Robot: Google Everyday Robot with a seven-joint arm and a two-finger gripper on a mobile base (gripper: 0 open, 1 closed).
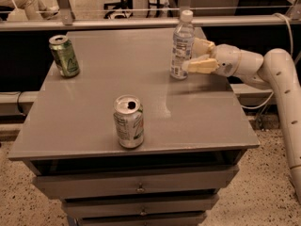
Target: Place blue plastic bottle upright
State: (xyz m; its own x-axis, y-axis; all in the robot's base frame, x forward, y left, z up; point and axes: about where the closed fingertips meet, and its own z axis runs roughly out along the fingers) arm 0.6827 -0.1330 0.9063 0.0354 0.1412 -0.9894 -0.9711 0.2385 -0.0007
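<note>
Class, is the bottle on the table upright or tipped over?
Upright: the bottle stands on its base on the table, cap on top. The gripper is beside its label.

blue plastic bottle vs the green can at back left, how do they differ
The blue plastic bottle is clear, tall and slim; the green can is green and squat. The bottle has a white cap; the can's top is bare metal. The tool is right at the bottle's side, while the can stands alone. Both stand upright on the table.
</note>
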